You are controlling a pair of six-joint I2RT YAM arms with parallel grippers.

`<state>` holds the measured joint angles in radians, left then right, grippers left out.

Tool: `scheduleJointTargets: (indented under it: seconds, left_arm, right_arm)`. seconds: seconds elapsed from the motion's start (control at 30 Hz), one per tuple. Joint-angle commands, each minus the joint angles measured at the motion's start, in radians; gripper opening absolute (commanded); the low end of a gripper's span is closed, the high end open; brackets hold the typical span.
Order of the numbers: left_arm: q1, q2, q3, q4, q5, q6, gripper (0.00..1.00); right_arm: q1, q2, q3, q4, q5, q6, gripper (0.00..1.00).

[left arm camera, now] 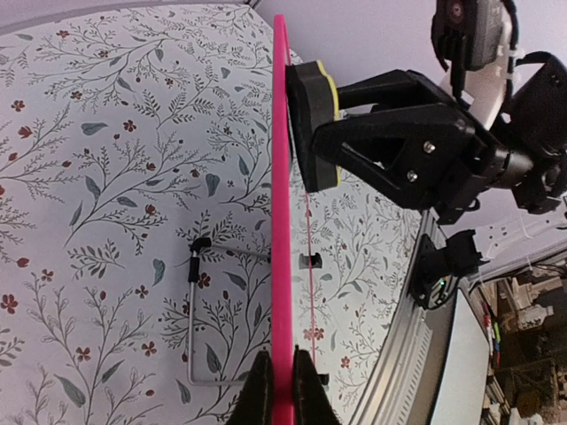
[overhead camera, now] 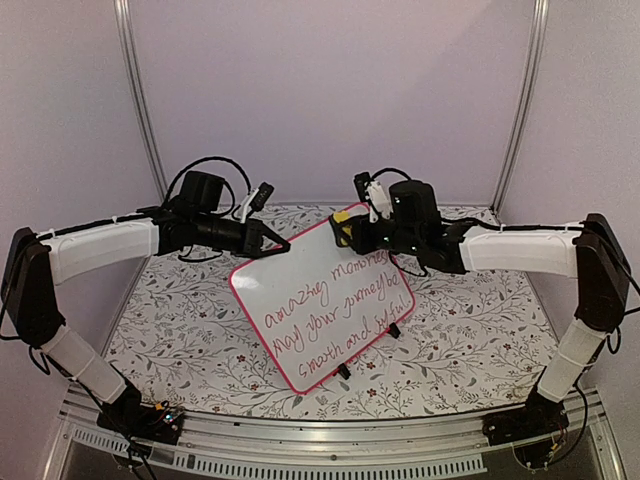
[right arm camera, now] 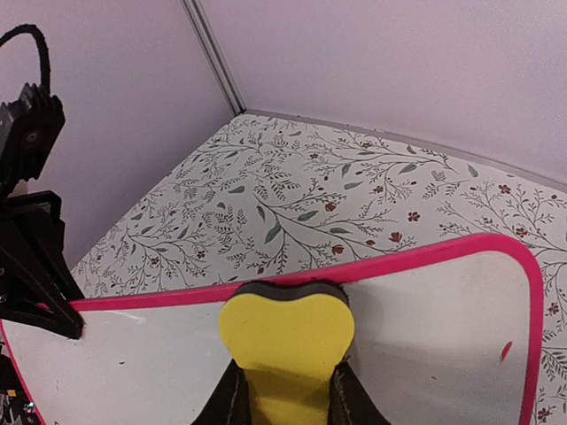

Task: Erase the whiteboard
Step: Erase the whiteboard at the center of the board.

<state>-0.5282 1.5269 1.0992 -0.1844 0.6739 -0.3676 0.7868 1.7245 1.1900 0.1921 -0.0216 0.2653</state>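
Whiteboard (overhead camera: 320,300) with its thin pink-red frame sits in the middle of the top view, turned diagonally, one corner pointing to the upper centre and another to the lower centre of the frame. Red handwriting (overhead camera: 335,305) covers most of its white face. Two small black clip feet (overhead camera: 394,329) sit on its lower right edge, just above the floral-patterned surface (overhead camera: 470,330); whether they touch it I cannot tell

From the left of the frame, the left tool (overhead camera: 283,247) clamps the board's upper left edge. In the left wrist view its two dark fingers (left arm camera: 259,394) pinch narrowly on the pink frame, seen edge-on as a vertical stripe (left arm camera: 282,221). A thin wire bracket (left arm camera: 191,319) shows to the left of that stripe

From the right, the right tool (overhead camera: 350,230) grips a yellow eraser (overhead camera: 343,228) at the board's top corner. In the right wrist view the eraser (right arm camera: 285,332) stands between the fingers (right arm camera: 232,398), its dark pad lying against the white face (right arm camera: 425,319) just below the pink upper edge. A small red mark (right arm camera: 505,350) lies at the right
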Motion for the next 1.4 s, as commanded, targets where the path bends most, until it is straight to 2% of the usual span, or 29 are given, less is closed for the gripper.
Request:
scheduleJointTargets:
  seconds: [0.0, 0.13, 0.33, 0.47, 0.77, 0.97, 1.37]
  left_arm:
    - [-0.012, 0.010, -0.005, 0.017, 0.015, 0.063, 0.00]
    - [-0.013, 0.009, -0.005, 0.016, 0.012, 0.065, 0.00]
    - [-0.012, 0.009, -0.005, 0.017, 0.014, 0.063, 0.00]
    - [-0.012, 0.014, -0.005, 0.017, 0.016, 0.062, 0.00]
    - [-0.012, 0.018, -0.005, 0.016, 0.014, 0.063, 0.00]
    - [-0.011, 0.025, -0.004, 0.016, 0.019, 0.063, 0.00]
    - [-0.011, 0.018, -0.005, 0.017, 0.015, 0.064, 0.00]
  right_arm:
    - [0.023, -0.008, 0.028, 0.000, -0.144, -0.001, 0.24]
    - [0.017, -0.128, -0.004, 0.031, -0.017, 0.003, 0.24]
    - [-0.040, -0.232, -0.044, -0.027, 0.293, 0.032, 0.23]
    - [-0.067, -0.247, -0.074, -0.034, 0.276, 0.037, 0.23]
    - [-0.067, -0.085, -0.021, -0.170, 0.265, 0.031, 0.22]
    - [-0.066, -0.037, -0.014, -0.223, 0.243, 0.025, 0.22]
    - [-0.006, 0.008, 0.018, -0.334, 0.234, -0.015, 0.23]
